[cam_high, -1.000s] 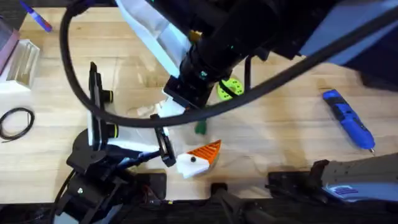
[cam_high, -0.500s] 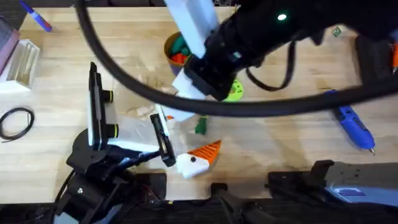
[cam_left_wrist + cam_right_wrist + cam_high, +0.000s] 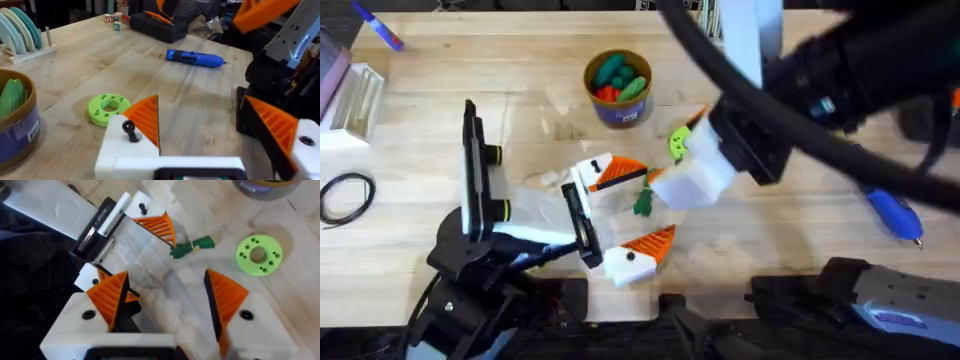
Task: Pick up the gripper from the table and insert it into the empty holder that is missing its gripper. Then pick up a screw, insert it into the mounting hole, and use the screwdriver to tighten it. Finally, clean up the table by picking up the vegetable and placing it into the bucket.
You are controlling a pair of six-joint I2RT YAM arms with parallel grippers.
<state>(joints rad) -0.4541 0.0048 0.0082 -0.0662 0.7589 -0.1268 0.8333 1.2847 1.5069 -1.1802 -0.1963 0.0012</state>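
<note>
My left gripper [image 3: 625, 213] stands open low over the table, both white fingers with orange pads in place [image 3: 145, 120]. A small black screw [image 3: 130, 131] sticks out of one finger's white base. The green vegetable [image 3: 642, 203] lies on the wood between those fingers, and it is seen again in the right wrist view [image 3: 192, 246]. My right gripper [image 3: 688, 165] hovers open just right of it, with nothing between its pads [image 3: 167, 297]. The blue screwdriver [image 3: 894, 213] lies at the right. The bucket [image 3: 618, 108] stands behind, holding toy vegetables.
A green ring [image 3: 678, 145] lies beside the right gripper. A clear box [image 3: 355, 100], a black cable loop [image 3: 345, 195] and a blue pen [image 3: 380, 30] sit at the left. A plate rack [image 3: 20, 35] and a black case [image 3: 160, 25] stand farther off.
The right arm has swung to the right, off the left gripper, uncovering the bucket and the left gripper's far finger. The left arm has not moved.
</note>
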